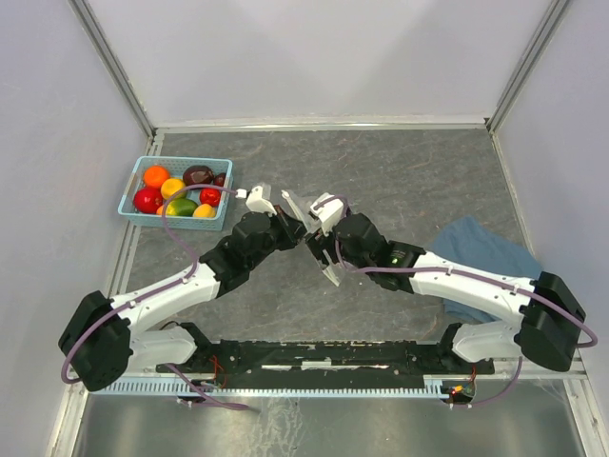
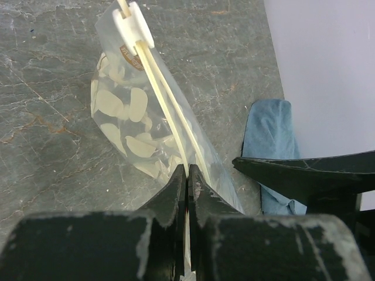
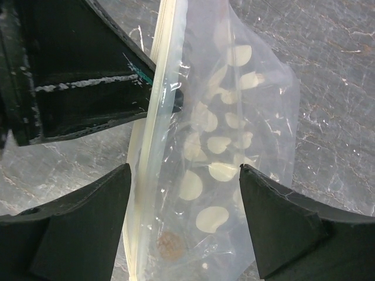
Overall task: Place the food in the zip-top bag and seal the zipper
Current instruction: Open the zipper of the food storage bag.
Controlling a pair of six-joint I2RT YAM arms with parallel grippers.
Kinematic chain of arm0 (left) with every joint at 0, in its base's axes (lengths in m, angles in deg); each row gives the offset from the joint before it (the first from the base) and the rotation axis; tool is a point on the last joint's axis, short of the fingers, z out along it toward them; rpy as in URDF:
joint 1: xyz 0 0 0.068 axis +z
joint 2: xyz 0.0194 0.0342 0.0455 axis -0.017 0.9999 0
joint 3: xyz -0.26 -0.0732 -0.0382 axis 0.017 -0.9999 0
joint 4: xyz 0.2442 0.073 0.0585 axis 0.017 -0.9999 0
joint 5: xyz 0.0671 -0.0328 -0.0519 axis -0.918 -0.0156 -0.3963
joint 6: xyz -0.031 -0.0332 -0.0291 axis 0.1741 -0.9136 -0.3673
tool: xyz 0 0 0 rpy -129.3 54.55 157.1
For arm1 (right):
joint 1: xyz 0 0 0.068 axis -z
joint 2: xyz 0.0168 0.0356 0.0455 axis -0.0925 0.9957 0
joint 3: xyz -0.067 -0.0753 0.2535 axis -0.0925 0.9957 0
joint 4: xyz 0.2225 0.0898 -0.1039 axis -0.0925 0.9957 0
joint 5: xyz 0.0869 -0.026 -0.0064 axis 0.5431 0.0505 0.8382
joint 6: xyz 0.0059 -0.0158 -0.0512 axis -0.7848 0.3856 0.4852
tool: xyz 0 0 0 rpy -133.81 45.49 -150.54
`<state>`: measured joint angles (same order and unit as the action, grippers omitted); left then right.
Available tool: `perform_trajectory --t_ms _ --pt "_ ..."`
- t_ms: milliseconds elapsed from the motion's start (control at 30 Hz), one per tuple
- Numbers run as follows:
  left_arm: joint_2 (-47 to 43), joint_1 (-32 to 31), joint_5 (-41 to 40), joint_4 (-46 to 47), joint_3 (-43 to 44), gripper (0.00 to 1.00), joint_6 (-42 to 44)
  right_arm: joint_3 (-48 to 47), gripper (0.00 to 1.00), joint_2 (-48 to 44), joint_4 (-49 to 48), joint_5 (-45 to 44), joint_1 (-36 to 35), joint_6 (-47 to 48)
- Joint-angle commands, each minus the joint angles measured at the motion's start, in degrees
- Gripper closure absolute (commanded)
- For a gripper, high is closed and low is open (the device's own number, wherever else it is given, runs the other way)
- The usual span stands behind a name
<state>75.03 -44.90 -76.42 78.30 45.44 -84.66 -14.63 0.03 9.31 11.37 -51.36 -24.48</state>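
Zip-top bag is held up between both arms, near the middle of the table. The left gripper is fully closed on the zipper. The right gripper stands wide open around the bag body and holds nothing. The food lies in the basket, well apart. The right jaws should probably close gently on one lip only, so that the mouth can open.

The food lies in the basket at the table's far left. Mid-table, the zip-top bag hangs between the arms, its zipper pinched in the left gripper. The right gripper straddles the bag. The cloth lies right.
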Motion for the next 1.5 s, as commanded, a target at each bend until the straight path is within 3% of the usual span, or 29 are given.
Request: perform_trajectory --t_ms 0,433,700,1067,1467 --pt "-1.1 -0.6 -1.8 0.2 2.7 0.97 2.6 -1.5 0.17 1.2 -2.6 -4.2 -0.7 0.8" --pt "-1.4 -0.8 -1.6 -5.8 3.5 0.97 5.1 -0.4 0.22 -1.7 -1.4 -17.6 -0.9 2.4" --pt "-3.3 -1.0 -1.1 -10.7 4.1 0.97 6.6 -1.9 0.30 -0.6 -0.2 -19.3 -0.9 3.4" --pt "-5.1 -1.2 -2.4 -16.8 5.7 0.97 8.9 -4.6 0.29 -1.0 3.9 -22.3 -0.9 5.5" --pt "-5.9 -1.6 -1.7 -18.2 7.6 0.97 9.1 -11.9 0.27 3.4 11.2 -17.0 -0.9 2.5"
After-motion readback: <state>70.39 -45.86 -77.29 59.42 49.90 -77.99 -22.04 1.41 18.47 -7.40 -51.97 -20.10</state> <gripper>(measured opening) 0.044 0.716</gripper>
